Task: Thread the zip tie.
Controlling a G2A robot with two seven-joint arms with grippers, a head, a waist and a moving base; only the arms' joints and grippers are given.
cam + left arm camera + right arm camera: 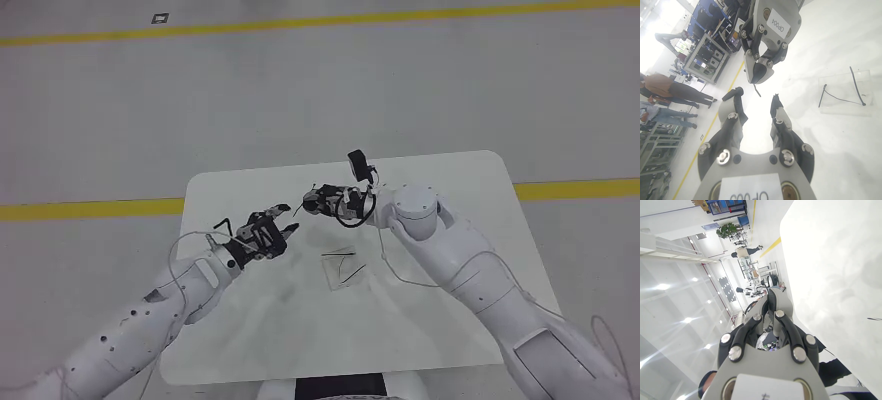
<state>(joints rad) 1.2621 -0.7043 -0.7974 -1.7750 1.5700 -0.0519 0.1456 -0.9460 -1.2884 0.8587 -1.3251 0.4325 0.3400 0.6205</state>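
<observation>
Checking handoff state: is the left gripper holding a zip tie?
No, the left gripper is open and empty; the zip tie sticks out of the shut right gripper.

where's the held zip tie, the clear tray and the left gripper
zip tie (757, 91): left wrist view, on its free end
tray (846, 113): left wrist view, on its clear side wall
left gripper (290, 219): top view, midway between its fingertips

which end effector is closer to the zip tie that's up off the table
Right. The right end effector is shut on the zip tie, whose free end pokes out. The left end effector is open, facing that end without touching it.
</observation>
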